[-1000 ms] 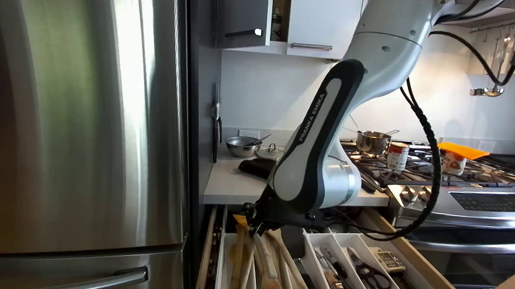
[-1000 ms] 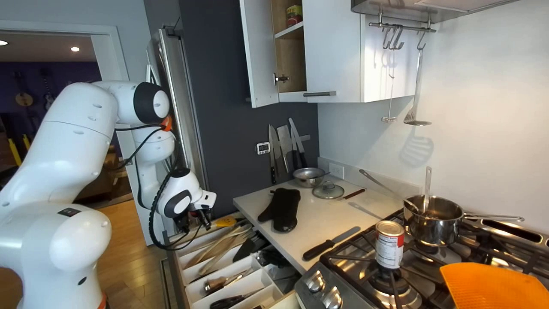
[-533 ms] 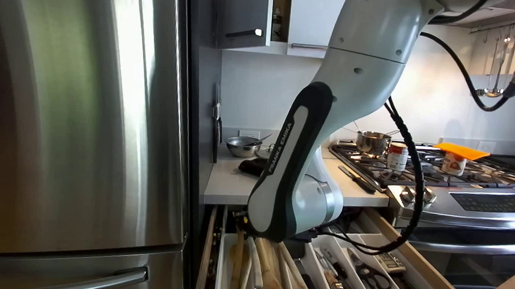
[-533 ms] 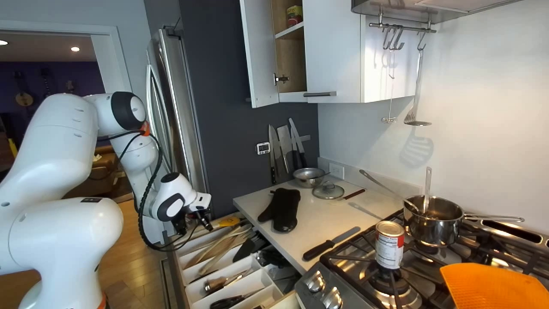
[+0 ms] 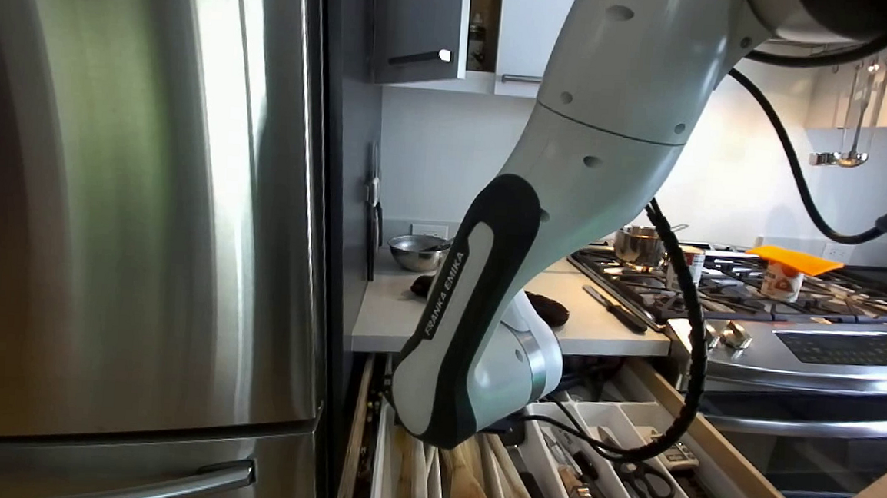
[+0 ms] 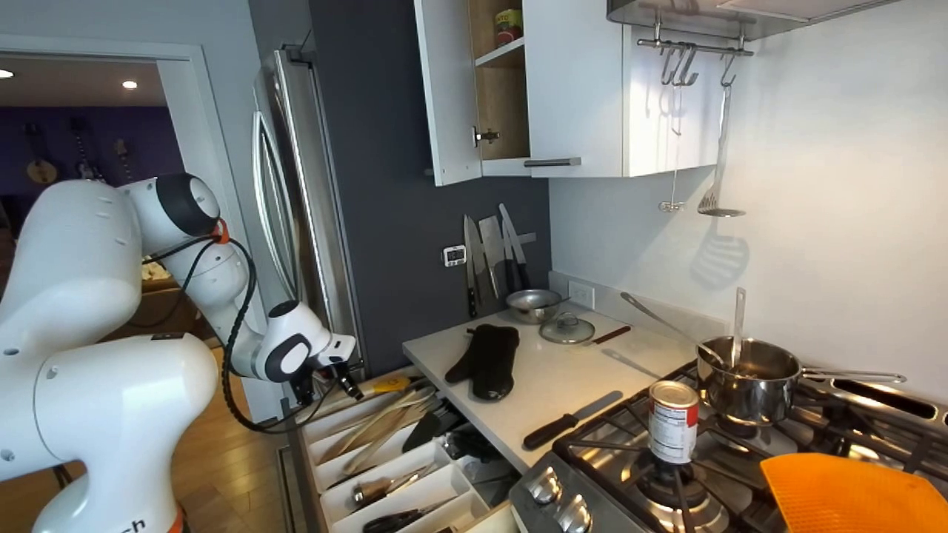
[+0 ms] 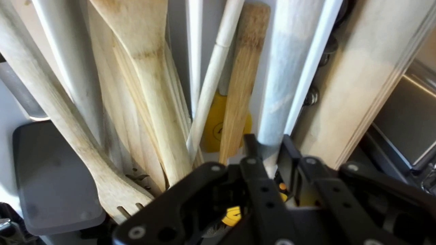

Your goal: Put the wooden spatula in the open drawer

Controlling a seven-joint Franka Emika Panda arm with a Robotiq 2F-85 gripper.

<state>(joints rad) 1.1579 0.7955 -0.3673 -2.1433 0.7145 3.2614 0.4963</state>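
The open drawer [image 5: 735, 452] holds a pale divider tray with several wooden utensils and metal tools; it also shows in an exterior view [image 6: 306, 477]. In the wrist view my gripper [image 7: 269, 140] is low over the rightmost compartment, its fingers closed in on a pale round handle, seemingly the wooden spatula [image 7: 287, 68]. The handle fills the gap between the fingertips and runs beside the tray's outer wall; its blade is not visible. The gripper shows small in an exterior view [image 6: 348, 383] and is hidden behind the arm in the exterior view facing the drawer.
A flat wooden utensil [image 7: 153, 85], a wooden fork [image 7: 61, 98] and a brown handle [image 7: 245, 75] lie alongside. The steel fridge [image 5: 162, 186] stands close to the drawer's left. The counter above bears a black mitt [image 6: 495, 363] and a knife [image 6: 570, 422].
The arm has swung lower and toward the fridge side. The gripper has moved toward the drawer's front and is now hidden by the arm in the exterior view facing the drawer.
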